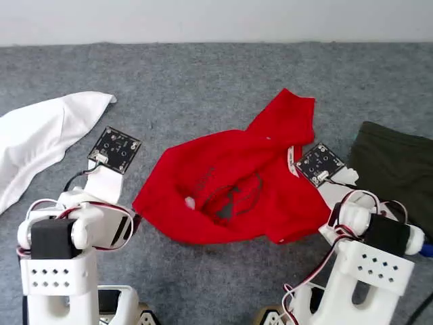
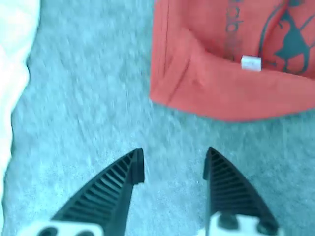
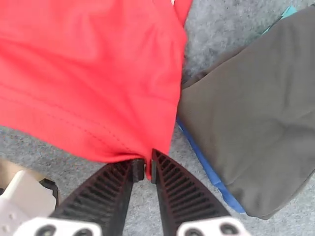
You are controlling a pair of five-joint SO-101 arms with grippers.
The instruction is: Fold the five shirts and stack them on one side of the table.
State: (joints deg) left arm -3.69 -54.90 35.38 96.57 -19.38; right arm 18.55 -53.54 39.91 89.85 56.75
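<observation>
1. Where the right gripper [image 3: 147,167] closes, its two black ribbed fingers [image 3: 108,191] are clenched almost tip to tip, pinching a corner of the red shirt [image 3: 88,64] at its hem.
2. The left gripper [image 2: 172,169] is released: its fingers [image 2: 110,194] stand spread wide apart and grasp nothing, with the bare grey table [image 2: 88,113] showing in the gap.
3. Both pairs of fingers are dark tapering wedges with ridged inner faces, mounted on white plastic bodies.
4. The red shirt is soft knit cloth with a stitched hem, crumpled and partly doubled over itself. A dark printed figure [image 2: 290,39] and a small white label [image 2: 251,63] show on it.
5. In the high view the red shirt [image 1: 237,189] lies in the centre of the frame, with one part reaching toward the upper right.
6. Its nearest folded edge lies near the left gripper's fingertips but apart from them, with a strip of grey surface between.
7. A white shirt [image 1: 40,135], loose and rumpled, lies at the left edge of the high view, well apart from the red one.
8. A dark olive shirt [image 1: 396,169] lies fairly flat at the right edge of that frame. In the right wrist view the dark olive shirt [image 3: 256,118] lies just beside the red cloth, and a blue strip [image 3: 206,169] peeks from under it.
9. The table [image 1: 203,81] has a grey, mottled, felt-like covering.
</observation>
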